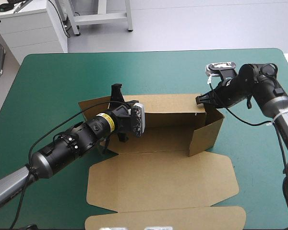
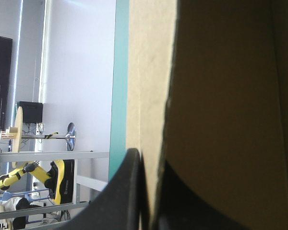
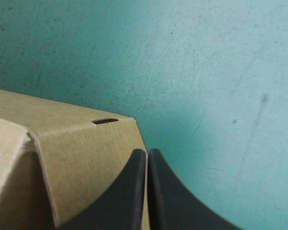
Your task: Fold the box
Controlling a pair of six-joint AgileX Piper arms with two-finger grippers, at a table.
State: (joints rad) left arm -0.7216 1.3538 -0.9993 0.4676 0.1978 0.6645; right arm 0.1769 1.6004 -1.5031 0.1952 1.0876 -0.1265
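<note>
Brown box [image 1: 173, 106], far and right walls up: left gripper [image 2: 151, 167] pinches its far wall, right gripper [image 3: 147, 152] rests fingers-closed at the far-right corner; raise your left wall squarely.

My left arm [image 1: 72, 143], from 8 o'clock: black cylinder, yellow band [image 1: 107, 122], silver-grey link [image 1: 9, 184] behind. My right arm [image 1: 252, 84], from 4 o'clock: black, grey link [image 1: 281, 108], 2 black fin-shaped fingers [image 3: 129, 191].

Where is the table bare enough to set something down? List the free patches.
Free: the far strip of the table beyond the box, and the far-left corner beside it. Crowded: the middle, where the left gripper and right gripper are at the box's walls.
</note>
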